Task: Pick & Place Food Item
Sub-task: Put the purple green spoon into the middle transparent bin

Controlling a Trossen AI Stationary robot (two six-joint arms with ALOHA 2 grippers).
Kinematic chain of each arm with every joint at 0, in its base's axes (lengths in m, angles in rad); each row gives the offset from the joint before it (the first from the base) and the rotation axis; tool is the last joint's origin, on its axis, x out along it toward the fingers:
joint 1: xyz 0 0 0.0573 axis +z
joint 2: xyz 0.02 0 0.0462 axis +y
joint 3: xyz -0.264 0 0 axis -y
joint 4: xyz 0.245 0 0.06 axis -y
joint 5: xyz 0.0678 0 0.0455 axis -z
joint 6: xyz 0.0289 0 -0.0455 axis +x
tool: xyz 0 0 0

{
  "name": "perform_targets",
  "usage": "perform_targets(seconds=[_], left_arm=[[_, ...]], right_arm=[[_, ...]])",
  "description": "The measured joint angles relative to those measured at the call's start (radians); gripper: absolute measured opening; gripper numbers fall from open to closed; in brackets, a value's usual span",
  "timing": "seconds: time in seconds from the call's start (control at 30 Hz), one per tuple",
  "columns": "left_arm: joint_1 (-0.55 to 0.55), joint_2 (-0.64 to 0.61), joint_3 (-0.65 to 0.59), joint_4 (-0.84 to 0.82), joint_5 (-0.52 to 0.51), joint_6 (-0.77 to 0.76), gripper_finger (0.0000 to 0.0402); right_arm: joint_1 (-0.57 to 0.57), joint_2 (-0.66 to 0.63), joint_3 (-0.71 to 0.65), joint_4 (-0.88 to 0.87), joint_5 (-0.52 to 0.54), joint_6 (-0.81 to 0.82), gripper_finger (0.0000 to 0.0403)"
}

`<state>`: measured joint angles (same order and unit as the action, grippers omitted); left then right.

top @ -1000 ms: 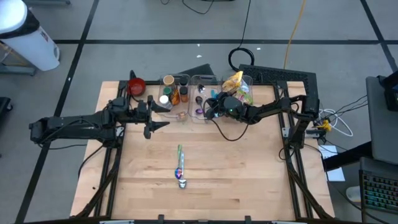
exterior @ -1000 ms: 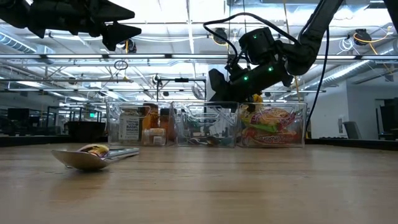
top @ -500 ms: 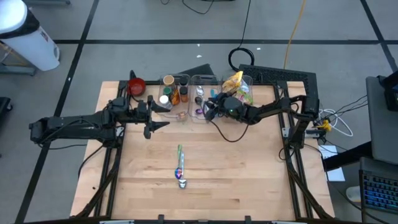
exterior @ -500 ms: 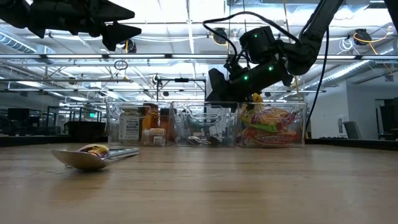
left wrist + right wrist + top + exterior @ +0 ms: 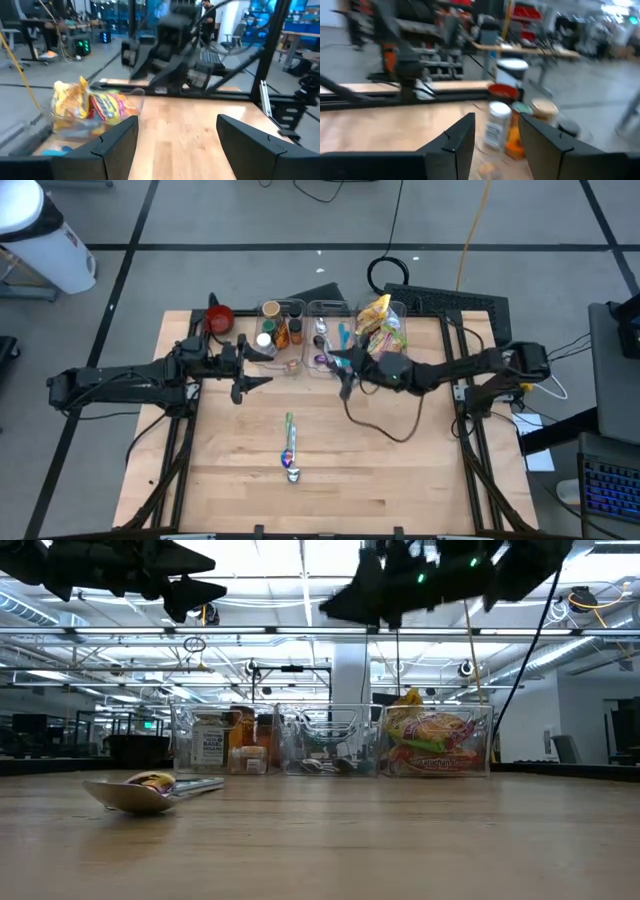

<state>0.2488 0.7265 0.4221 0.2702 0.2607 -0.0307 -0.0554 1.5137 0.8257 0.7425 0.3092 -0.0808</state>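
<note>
A spoon [image 5: 290, 452] lies mid-table, a red bowl [image 5: 219, 318] at the far edge, cables [image 5: 392, 272] beyond.

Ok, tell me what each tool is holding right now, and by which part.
Nothing is held. The left tool and the right tool both stand open with only air between their fingers.

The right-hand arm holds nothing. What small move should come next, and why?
Probably keep drawing the right gripper back, clear of the bins. Its fingers stand open and empty in front of the bins, and no food item is gripped yet.
</note>
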Motion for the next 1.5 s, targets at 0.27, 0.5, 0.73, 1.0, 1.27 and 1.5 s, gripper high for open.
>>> perform_targets(seconds=[0.27, 0.5, 0.73, 1.0, 1.27, 1.5], left_arm=[[-0.129, 0.099, 0.013, -0.037, 0.046, 0.0, 0.0278], [-0.279, 0.299, 0.066, -0.094, 0.023, -0.06, 0.0278], [-0.413, 0.506, 0.076, -0.089, -0.008, 0.037, 0.0278], [-0.488, 0.701, 0.076, -0.056, -0.306, 0.239, 0.0278], [-0.534, 0.806, 0.076, -0.056, -0.261, 0.421, 0.0278], [-0.53, 0.871, 0.079, 0.024, -0.244, 0.497, 0.0278]], right_arm=[[0.093, -0.059, 0.0, 0.002, 0.001, -0.096, 0.0144], [0.077, -0.057, 0.0, -0.023, 0.003, -0.091, 0.0142], [0.068, -0.057, 0.0, -0.03, 0.004, -0.042, 0.014], [0.068, -0.057, 0.0, -0.029, 0.003, -0.036, 0.0139], [0.068, -0.057, 0.0, -0.029, 0.003, -0.036, 0.0139], [0.068, -0.057, 0.001, -0.029, 0.003, -0.036, 0.0139]])
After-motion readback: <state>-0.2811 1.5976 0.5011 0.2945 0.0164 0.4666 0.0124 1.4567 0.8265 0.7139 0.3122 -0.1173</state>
